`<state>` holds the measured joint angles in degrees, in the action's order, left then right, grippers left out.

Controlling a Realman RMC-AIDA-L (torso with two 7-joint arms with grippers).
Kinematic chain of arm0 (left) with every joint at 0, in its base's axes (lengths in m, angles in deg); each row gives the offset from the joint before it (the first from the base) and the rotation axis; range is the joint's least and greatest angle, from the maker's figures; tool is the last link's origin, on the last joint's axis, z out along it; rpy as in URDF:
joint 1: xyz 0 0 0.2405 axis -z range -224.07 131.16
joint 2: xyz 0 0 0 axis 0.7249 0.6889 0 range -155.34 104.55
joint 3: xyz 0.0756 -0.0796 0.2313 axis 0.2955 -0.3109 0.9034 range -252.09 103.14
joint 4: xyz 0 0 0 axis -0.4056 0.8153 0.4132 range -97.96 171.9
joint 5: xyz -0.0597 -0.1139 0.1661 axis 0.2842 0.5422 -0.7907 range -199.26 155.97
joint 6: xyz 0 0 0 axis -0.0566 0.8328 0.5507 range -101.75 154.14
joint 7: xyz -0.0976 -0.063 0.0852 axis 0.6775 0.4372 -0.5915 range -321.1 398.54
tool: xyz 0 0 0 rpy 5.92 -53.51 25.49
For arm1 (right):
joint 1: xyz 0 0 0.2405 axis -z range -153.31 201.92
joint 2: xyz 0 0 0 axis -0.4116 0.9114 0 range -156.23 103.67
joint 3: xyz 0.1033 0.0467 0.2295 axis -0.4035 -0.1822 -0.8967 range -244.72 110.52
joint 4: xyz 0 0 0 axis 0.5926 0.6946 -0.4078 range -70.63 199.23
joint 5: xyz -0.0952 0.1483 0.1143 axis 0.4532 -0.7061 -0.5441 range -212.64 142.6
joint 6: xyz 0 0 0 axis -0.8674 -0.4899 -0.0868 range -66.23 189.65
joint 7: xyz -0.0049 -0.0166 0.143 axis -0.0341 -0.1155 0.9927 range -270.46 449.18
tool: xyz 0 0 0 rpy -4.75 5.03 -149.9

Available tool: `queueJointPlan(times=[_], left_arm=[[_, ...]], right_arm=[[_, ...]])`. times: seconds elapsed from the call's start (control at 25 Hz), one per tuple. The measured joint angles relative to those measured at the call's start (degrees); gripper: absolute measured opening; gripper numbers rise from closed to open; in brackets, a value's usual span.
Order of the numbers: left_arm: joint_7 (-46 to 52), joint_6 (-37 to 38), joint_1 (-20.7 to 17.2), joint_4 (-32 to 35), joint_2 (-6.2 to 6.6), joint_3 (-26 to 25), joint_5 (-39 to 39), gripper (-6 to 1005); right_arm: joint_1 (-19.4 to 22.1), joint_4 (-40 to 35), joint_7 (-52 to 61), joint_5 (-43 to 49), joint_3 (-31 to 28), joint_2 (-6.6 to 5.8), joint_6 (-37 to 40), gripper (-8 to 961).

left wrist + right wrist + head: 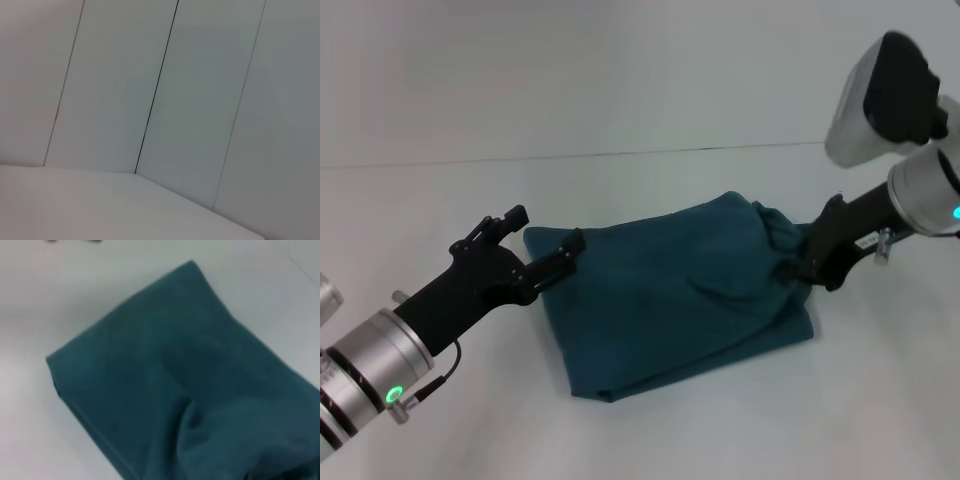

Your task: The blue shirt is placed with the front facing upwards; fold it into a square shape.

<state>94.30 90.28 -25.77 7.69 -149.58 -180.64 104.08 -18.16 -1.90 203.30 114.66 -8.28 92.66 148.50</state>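
We see the shirt (670,300) lying on the white desk (620,430), folded into a rough square between our two arms. Our right gripper (798,262) has its jaws clenched on a bunched corner, likely to pull that side flat (it looks lumpy there). Our left gripper (552,240) sits at the far left corner with its jaws spread, above the cloth, not touching it.

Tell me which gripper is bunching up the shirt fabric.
The right gripper: the blue shirt puckers at its corner there. The left gripper touches no fabric.
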Motion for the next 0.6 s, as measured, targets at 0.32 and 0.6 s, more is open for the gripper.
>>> queueJointPlan(times=[0.32,0.6], left_arm=[[0.0,-0.1,0.2,0.0,0.08,-0.1,-0.1,936],[0.0,-0.3,0.3,0.0,0.17,-0.5,-0.1,935]], right_arm=[[-0.5,-3.9,0.5,-0.3,-3.9,-0.28,4.2,92],[0.6,-7.4,1.4,0.1,-4.1,-0.29,8.2,93]])
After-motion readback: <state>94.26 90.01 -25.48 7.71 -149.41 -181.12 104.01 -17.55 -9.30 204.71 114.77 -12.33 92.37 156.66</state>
